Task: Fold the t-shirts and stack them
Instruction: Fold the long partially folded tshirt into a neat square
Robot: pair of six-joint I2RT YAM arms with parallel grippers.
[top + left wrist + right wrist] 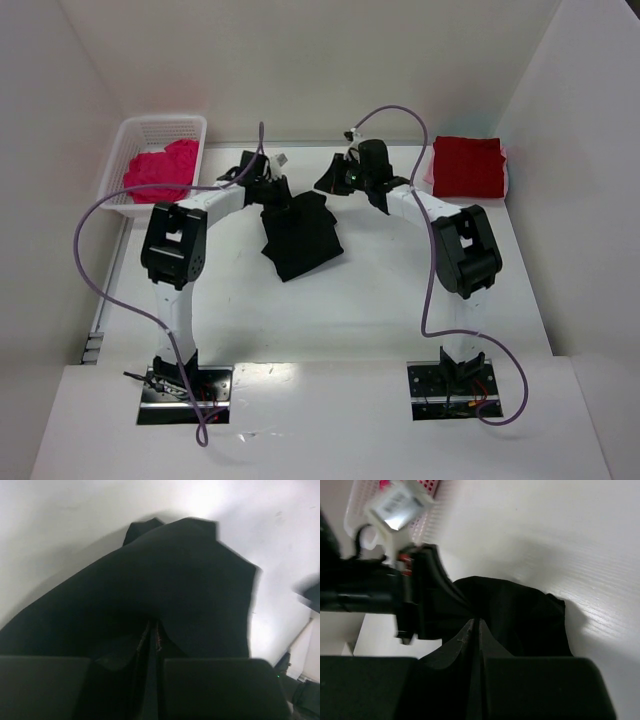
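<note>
Black shirt [300, 240] limp, light, sags; best held at corners. Left gripper [150, 637] and right gripper [475, 627] are both shut and empty above it.

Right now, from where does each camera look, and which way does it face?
Top external: above and behind the bases, looking down at the table; both arms show.
Left wrist: on the left arm, looking along the left gripper, shut and empty over the black t-shirt.
Right wrist: on the right arm, looking past the right gripper, shut and empty above the same shirt, toward the white basket.
All three share the black t-shirt.
</note>
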